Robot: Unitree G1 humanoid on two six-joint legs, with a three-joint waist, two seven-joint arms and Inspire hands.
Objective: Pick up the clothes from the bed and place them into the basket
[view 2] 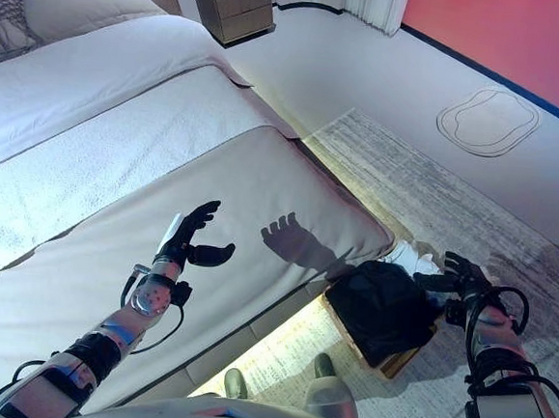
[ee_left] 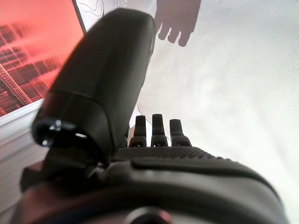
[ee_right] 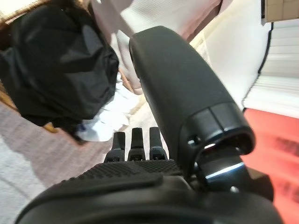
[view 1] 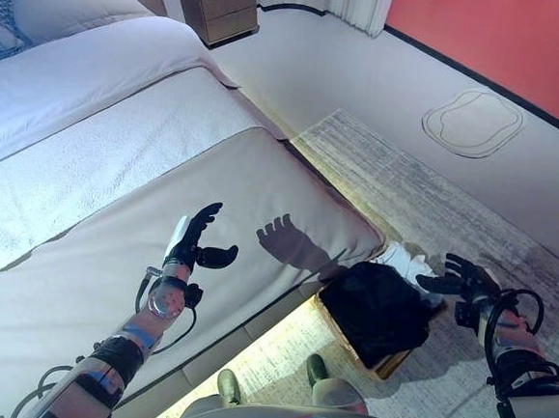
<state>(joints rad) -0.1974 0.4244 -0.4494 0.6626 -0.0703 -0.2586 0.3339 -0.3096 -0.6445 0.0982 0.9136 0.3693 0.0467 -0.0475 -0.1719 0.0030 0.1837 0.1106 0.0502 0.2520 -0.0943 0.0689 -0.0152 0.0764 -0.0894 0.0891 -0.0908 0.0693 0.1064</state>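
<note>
A wicker basket (view 1: 385, 365) stands on the rug at the foot corner of the bed (view 1: 114, 215). It holds a black garment (view 1: 383, 309) and a white garment (view 1: 411, 263) that hangs over its far side; both also show in the right wrist view, black (ee_right: 51, 60) and white (ee_right: 105, 123). My left hand (view 1: 192, 243) is open and empty above the grey bed cover. My right hand (view 1: 463, 280) is open and empty just right of the basket, beside the white garment. I see no loose clothes on the bed.
A pillow (view 1: 68, 4) lies at the head of the bed and a wooden nightstand (view 1: 218, 6) stands beside it. A patterned rug (view 1: 435, 197) covers the floor by the bed. A flat oval mat (view 1: 473, 121) lies near the red wall (view 1: 506, 38).
</note>
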